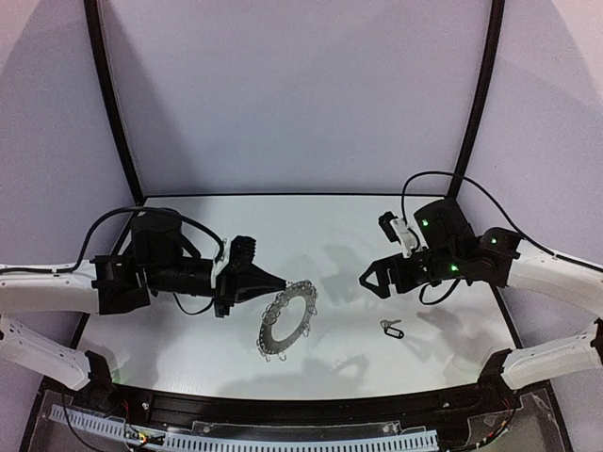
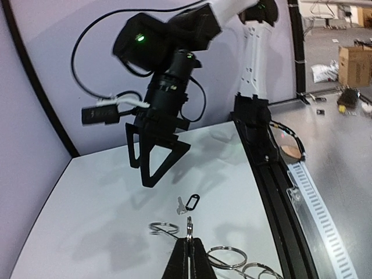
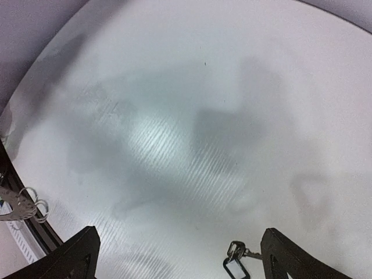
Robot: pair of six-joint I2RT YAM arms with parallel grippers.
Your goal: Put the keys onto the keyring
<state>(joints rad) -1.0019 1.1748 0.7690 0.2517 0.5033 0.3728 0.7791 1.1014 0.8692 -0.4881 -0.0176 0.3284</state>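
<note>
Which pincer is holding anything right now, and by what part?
Left pincer is shut on the keyring, pinching one rim loop. Right pincer is open and holds nothing; the key lies free.

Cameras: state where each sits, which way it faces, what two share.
Top external: above and behind, looking down on the table; left arm and right arm show.
Left wrist: on the left arm, looking along its shut fingers across the table at the right gripper.
Right wrist: on the right arm, looking down at the table between its open fingers.
Both wrist views share key and keyring.
</note>
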